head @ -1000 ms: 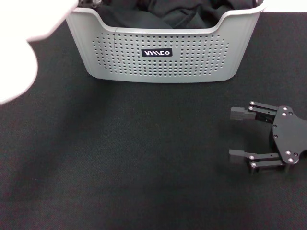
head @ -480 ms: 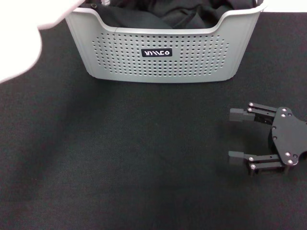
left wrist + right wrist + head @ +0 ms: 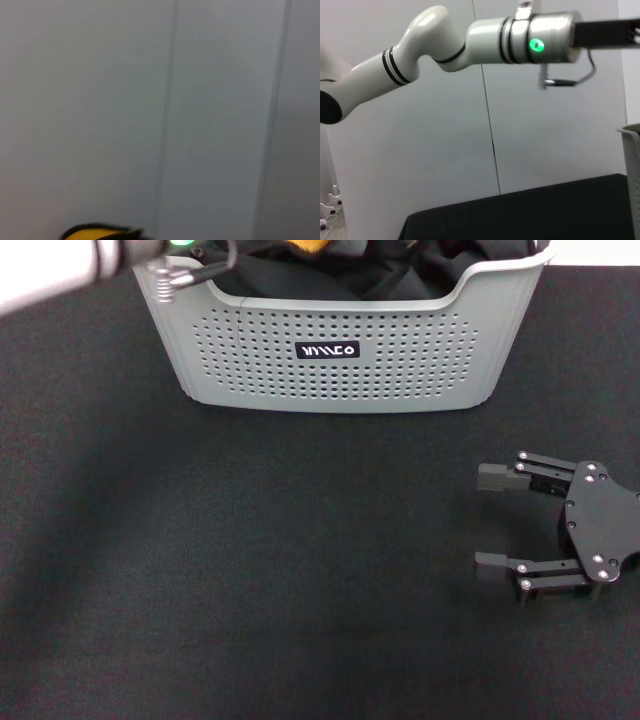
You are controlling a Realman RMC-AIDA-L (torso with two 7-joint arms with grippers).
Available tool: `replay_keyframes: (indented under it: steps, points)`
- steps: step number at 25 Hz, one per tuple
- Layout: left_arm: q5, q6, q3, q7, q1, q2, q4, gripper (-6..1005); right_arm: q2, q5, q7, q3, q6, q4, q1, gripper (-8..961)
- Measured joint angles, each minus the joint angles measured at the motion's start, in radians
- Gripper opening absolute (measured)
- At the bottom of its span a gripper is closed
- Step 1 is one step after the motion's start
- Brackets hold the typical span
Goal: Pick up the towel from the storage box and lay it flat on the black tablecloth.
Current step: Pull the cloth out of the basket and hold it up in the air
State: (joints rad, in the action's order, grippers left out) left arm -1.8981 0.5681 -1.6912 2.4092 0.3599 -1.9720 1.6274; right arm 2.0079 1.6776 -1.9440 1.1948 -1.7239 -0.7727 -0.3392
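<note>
Some progress showing: yellow-orange plush towel (image 3: 303, 245) at perforated light grey plastic storage box (image 3: 340, 350); left pincer state indiscernible; right pincer (image 3: 490, 521) idling spread beside box.

Only a small yellow-orange scrap of the towel (image 3: 305, 245) shows above the dark fabric in the storage box (image 3: 340, 350), whose far side is cut off, and the left arm's gripper above it lies out of sight.

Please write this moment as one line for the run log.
left arm: over storage box | towel: at storage box | left gripper: state indiscernible | right gripper: open, parked on black tablecloth
</note>
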Motion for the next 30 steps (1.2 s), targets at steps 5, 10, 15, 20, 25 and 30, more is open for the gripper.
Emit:
replay_keyframes:
  steps: [5,10,15,20,25,30]
  points:
    - [0.336,0.345,0.285,-0.341,-0.051,-0.105,-0.018,1,0.001,0.001,-0.001,0.0,0.0,0.0,-0.002,824]
    - [0.444,0.546,0.423,-0.367,-0.054,-0.109,-0.043,1,0.001,0.012,-0.001,0.0,0.001,0.0,-0.002,823]
    - [0.616,0.759,0.57,-0.383,-0.053,-0.115,-0.067,1,0.002,0.018,-0.001,-0.001,0.005,0.0,-0.007,821]
    - [0.764,0.922,0.673,-0.381,-0.048,-0.114,-0.135,1,0.003,0.041,-0.001,-0.002,0.004,-0.004,-0.009,820]
    - [0.842,1.003,0.708,-0.386,-0.046,-0.115,-0.181,1,0.001,0.096,0.004,-0.005,-0.002,-0.015,-0.012,818]
    - [0.832,1.005,0.707,-0.434,-0.044,-0.116,-0.279,1,-0.001,0.175,0.013,-0.015,-0.03,-0.032,-0.021,817]
